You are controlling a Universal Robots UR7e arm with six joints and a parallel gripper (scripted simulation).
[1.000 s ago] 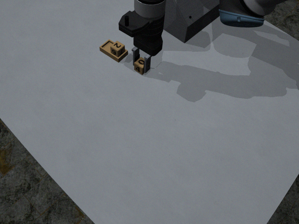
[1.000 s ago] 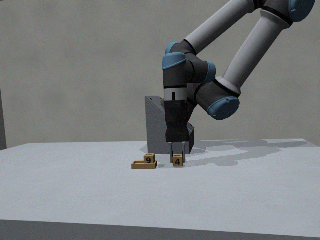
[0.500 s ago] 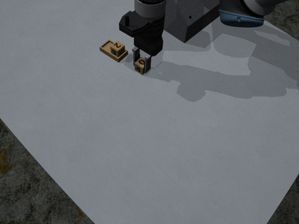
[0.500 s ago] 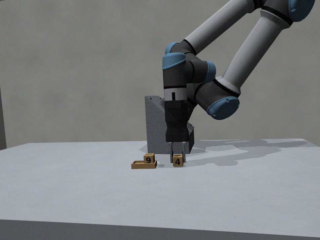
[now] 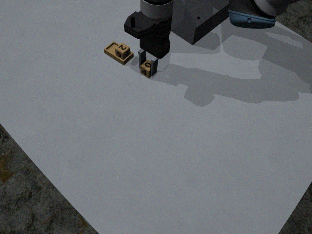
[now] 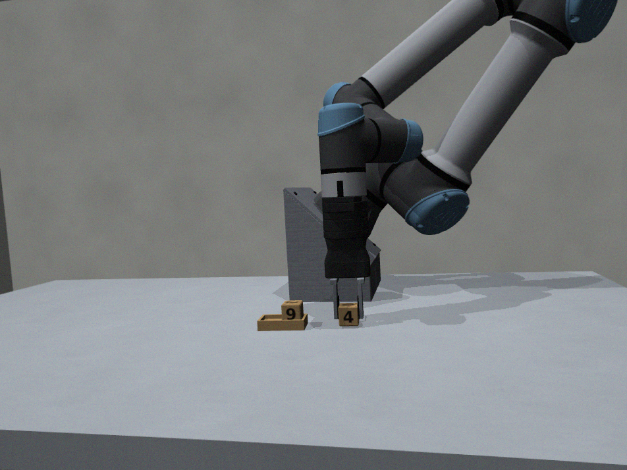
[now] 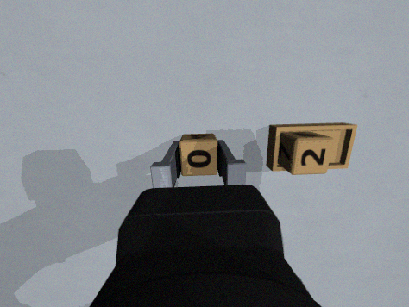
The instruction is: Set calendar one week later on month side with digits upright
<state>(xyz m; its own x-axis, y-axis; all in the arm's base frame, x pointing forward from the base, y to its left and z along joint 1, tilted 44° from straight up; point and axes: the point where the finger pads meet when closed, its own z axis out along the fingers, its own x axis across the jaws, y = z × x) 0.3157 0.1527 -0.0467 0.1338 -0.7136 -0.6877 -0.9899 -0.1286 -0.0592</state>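
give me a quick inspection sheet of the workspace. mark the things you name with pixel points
surface: pale table (image 5: 176, 151) (image 6: 303, 384) (image 7: 194, 65), with shadows across it
tray: wooden (image 5: 113, 57) (image 6: 273, 326) (image 7: 271, 148), looks flat on the table
tray cube: (image 5: 122, 50) (image 6: 292, 311) (image 7: 311, 157) at one end of the tray, 2 on top, 9 facing the exterior camera
second cube: (image 5: 145, 71) (image 6: 348, 316) (image 7: 198, 157) outside the tray, 0 on top, 4 facing the exterior camera
clutter: nothing seen
gripper: (image 5: 148, 67) (image 6: 348, 316) (image 7: 198, 160) fingers either side of the second cube; cannot tell whether they grip it
cables: nothing seen
surroundings: plain wall (image 6: 151, 126), dark stone-like floor (image 5: 30, 201), grey mount (image 5: 184, 27) (image 6: 306, 253) behind the gripper
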